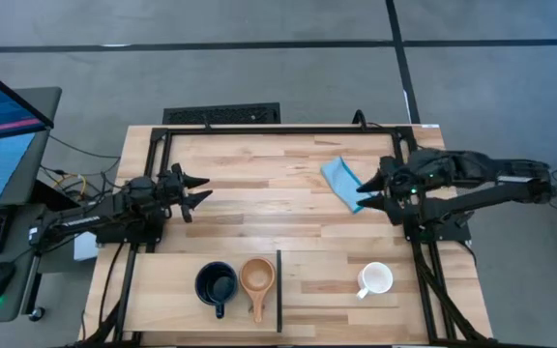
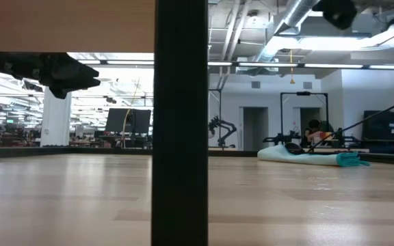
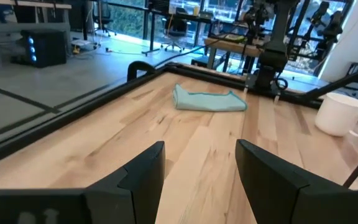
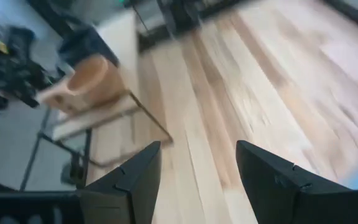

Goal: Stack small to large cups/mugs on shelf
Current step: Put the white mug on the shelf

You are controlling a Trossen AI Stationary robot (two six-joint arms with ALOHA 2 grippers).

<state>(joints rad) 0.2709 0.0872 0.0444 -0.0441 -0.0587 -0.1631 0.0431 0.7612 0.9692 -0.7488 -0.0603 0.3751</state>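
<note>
Cups first: my right gripper (image 1: 360, 191), fingers apart and empty, hangs just beside the folded light-blue cloth (image 1: 340, 180). Nearer me, the white ceramic mug (image 1: 376, 279) stands alone on the tabletop. Past the thin dark upright edge (image 1: 278, 290), the tan wooden cup (image 1: 257, 278) and black mug (image 1: 216, 284) sit side by side on the pale wooden shelf (image 1: 158, 288). My left gripper (image 1: 201, 189) waits, spread.

The table (image 1: 259, 184) is a striped butcher-block top. A folded light-blue cloth (image 1: 340, 180) lies on it near the far right corner. A white mug (image 1: 376, 279) stands near the front edge, right of centre. The shelf (image 1: 162, 290), a pale wood board with a dark upright edge on its right side, lies along the front edge at left. On the shelf, a black mug (image 1: 216, 284) and a wooden cup (image 1: 257, 278) stand side by side.
</note>
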